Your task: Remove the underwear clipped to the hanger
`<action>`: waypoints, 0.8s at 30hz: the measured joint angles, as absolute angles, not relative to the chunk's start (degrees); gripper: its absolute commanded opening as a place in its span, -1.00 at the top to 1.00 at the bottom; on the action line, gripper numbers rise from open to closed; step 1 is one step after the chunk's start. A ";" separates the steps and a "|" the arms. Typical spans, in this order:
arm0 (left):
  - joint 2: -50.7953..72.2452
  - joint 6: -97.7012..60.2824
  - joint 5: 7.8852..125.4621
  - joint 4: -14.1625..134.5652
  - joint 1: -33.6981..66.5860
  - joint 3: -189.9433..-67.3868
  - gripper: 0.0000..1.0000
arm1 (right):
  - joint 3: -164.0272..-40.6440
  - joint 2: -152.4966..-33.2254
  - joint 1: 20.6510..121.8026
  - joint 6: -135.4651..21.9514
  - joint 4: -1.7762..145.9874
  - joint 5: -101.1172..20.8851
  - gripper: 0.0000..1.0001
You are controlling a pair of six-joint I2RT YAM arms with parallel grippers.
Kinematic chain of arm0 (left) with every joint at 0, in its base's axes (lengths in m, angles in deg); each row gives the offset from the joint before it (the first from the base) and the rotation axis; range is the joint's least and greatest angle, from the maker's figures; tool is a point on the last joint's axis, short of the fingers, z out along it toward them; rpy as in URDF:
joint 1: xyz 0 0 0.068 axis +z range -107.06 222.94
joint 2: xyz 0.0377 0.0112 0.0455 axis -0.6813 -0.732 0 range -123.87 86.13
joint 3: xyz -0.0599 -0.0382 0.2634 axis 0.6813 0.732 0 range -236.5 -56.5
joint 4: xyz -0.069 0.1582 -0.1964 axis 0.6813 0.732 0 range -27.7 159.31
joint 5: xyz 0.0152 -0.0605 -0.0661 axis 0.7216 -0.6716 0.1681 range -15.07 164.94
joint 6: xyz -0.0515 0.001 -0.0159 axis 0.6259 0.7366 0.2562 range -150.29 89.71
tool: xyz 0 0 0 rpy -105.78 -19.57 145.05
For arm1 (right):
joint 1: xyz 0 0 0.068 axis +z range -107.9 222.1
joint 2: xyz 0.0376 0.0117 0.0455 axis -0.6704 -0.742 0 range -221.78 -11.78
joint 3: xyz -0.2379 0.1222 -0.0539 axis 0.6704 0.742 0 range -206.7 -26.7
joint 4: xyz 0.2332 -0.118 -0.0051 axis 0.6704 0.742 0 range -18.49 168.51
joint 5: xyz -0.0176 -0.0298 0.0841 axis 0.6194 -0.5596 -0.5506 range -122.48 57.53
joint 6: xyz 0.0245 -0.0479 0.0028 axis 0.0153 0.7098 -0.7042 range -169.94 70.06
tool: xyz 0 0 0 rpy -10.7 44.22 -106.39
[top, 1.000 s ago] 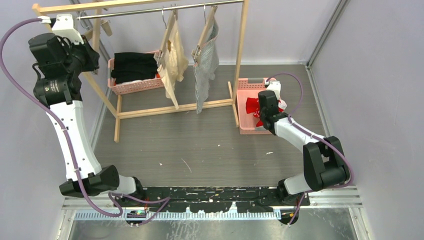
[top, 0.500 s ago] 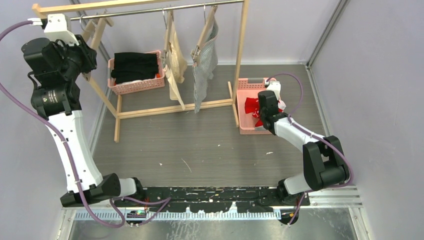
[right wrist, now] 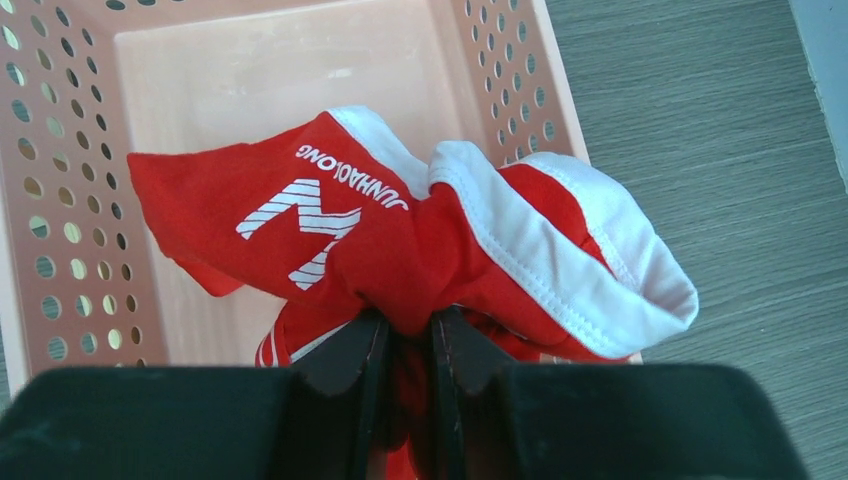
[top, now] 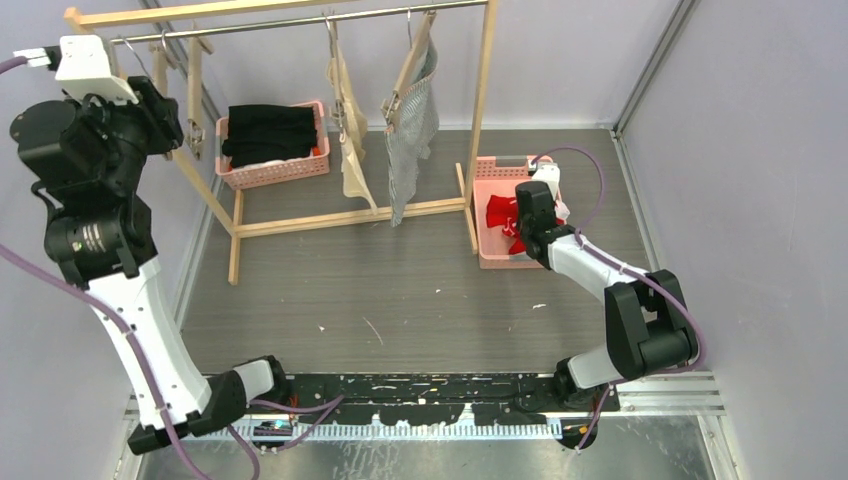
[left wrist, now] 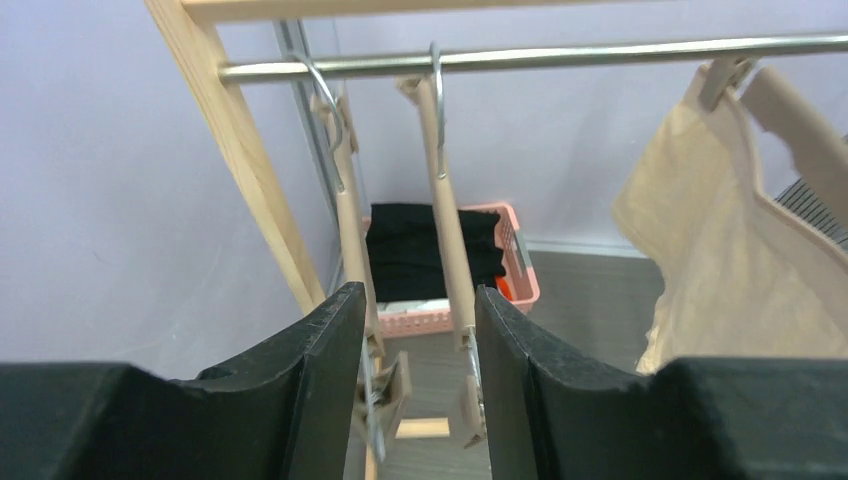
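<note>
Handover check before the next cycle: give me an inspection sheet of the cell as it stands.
Surface: grey wood-grain floor, a few pale marks.
Job's things: red underwear held over the pink basket; cream underwear and grey striped underwear clipped on hangers.
Clutter: folded black clothes in a second basket; two bare hangers on the rail.
Hands: left hand open, holding nothing, facing the bare hangers; right hand shut on the red underwear.
Cables: purple cable looping off each arm, no snag visible.
Surroundings: wooden rack, lilac walls.
</note>
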State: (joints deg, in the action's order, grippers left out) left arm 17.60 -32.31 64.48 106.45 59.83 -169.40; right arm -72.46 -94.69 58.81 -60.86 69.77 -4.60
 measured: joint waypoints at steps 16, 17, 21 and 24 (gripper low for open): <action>18.89 -19.26 42.60 98.31 59.24 -170.53 0.34 | -73.31 -94.72 58.79 -60.95 69.14 -8.84 -0.23; 18.58 -18.61 41.37 97.72 58.52 -170.53 0.32 | -73.31 -94.50 58.79 -61.06 69.01 -9.27 -0.26; 16.33 -17.62 40.02 97.22 51.96 -170.53 0.32 | -73.27 -92.84 58.79 -61.54 68.48 -11.04 -0.30; 15.09 -18.48 41.50 97.83 44.05 -170.93 0.31 | -72.87 -90.32 58.79 -62.02 67.81 -12.18 -0.33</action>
State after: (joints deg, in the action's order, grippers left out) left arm 15.09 -18.48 41.50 97.83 44.05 -170.93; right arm -72.87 -90.32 58.79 -62.02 67.81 -12.18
